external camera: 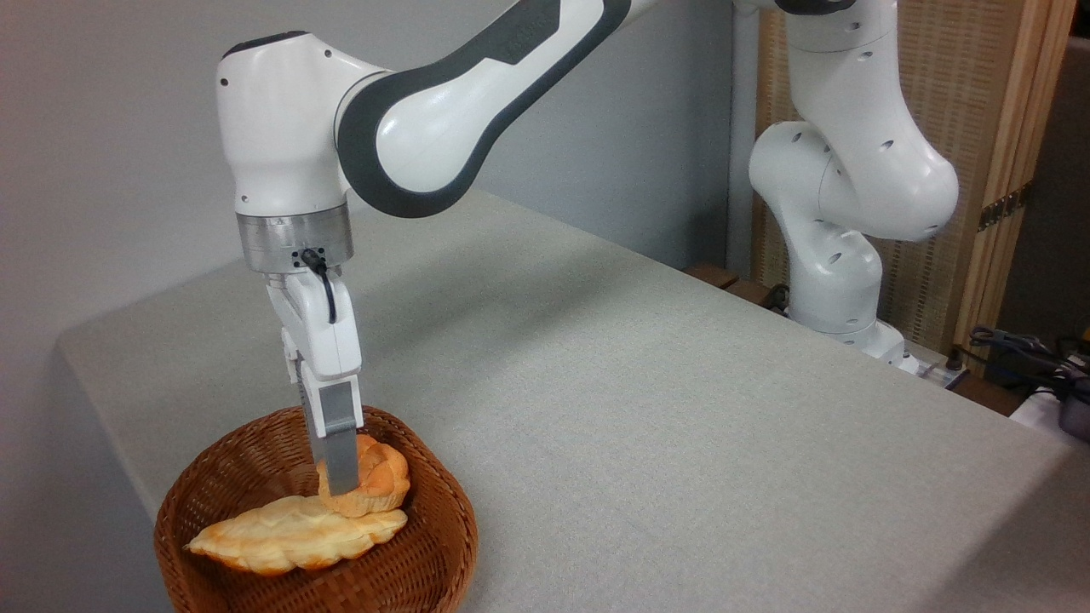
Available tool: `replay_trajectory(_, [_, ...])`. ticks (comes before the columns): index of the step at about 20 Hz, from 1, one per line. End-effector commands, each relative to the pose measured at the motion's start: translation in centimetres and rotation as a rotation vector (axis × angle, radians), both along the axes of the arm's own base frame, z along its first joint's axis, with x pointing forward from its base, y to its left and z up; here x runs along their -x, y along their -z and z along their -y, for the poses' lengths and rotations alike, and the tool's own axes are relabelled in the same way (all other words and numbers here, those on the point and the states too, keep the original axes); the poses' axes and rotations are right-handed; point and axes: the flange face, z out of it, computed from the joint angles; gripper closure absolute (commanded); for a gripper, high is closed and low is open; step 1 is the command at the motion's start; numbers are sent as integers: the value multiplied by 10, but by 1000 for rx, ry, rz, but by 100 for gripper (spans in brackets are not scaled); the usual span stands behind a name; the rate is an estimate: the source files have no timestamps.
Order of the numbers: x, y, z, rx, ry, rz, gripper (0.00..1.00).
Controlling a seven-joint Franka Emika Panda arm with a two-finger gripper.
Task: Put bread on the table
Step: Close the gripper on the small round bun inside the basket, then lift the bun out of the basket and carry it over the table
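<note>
- My claw (341, 485) reaches straight down into the basket (426, 562), which stands at the near left corner of the table (681, 426).
- One finger (339, 460) shows, flat against the near side of the bun (379, 485); the other is hidden behind it. From this view I cannot tell whether my jaws are pressed on the bun or merely set around it.
- The bun sits inside the basket, leaning on the top edge of the loaf (294, 532), which lies along the front of the basket floor. Whether the bun is raised clear of the loaf is not visible.
- Progress, as I judge it: early. The bun is not yet out of the basket and nothing of it rests on the cloth. The reach into the basket is made; the grip is at best just forming.
- Remaining, in my estimate: secure the bun, raise it over the wicker rim without dragging the loaf, carry it to the open cloth to the right, lower it and let go.
- Count: one bun, one loaf, one basket, one table, one arm with one claw.
- At the far right edge, off the table, some dark cables (1022, 349) lie; their number is unclear.
</note>
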Motion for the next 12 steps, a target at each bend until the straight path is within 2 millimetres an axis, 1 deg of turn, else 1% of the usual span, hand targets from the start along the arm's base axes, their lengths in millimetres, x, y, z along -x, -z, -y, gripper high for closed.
replay_trajectory(1, [0,1,-1,-14,20,9,82])
replay_trajectory(4, [0,1,-1,-14,21,8,83])
replay_trajectory(6, [0,-7,-1,-15,18,16,84])
replay_trajectory(7, [0,-12,-1,-14,14,24,93])
replay_trajectory(8, [0,-16,-1,-13,11,28,96])
replay_trajectory(9, [2,-21,-1,-12,10,34,98])
replay_trajectory(10, [2,-20,-2,-13,7,29,100])
replay_trajectory(12, [4,-19,-3,-16,2,9,100])
